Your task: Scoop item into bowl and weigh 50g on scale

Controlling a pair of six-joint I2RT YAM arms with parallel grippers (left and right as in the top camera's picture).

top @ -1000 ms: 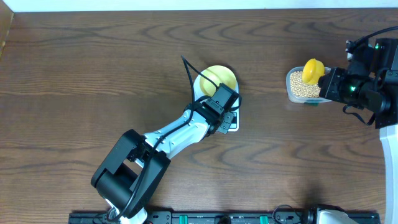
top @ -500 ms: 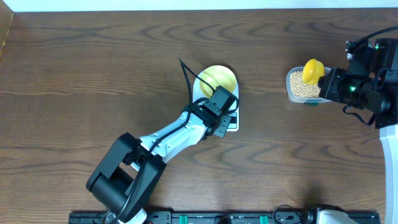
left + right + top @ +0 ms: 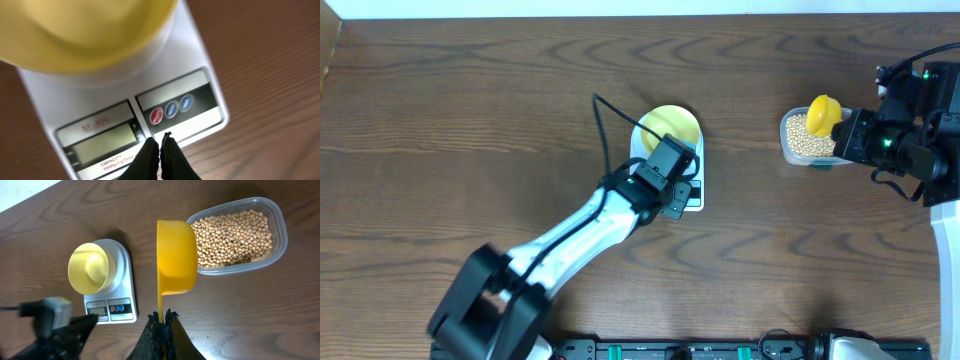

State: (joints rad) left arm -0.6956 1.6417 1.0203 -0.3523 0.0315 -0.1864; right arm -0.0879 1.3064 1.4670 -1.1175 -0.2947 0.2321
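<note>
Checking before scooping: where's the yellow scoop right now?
Overhead, at the right: the scoop is gripped by the right end effector, overlapping the clear container of beans.

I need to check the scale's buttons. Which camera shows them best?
Left wrist: the buttons appear large, just ahead of the left gripper. Right wrist shows them tiny; overhead, the left arm covers them.

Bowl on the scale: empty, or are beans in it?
Empty. The right wrist view looks into the bowl on the scale and shows only bare yellow inside; the beans lie in the clear container.
</note>
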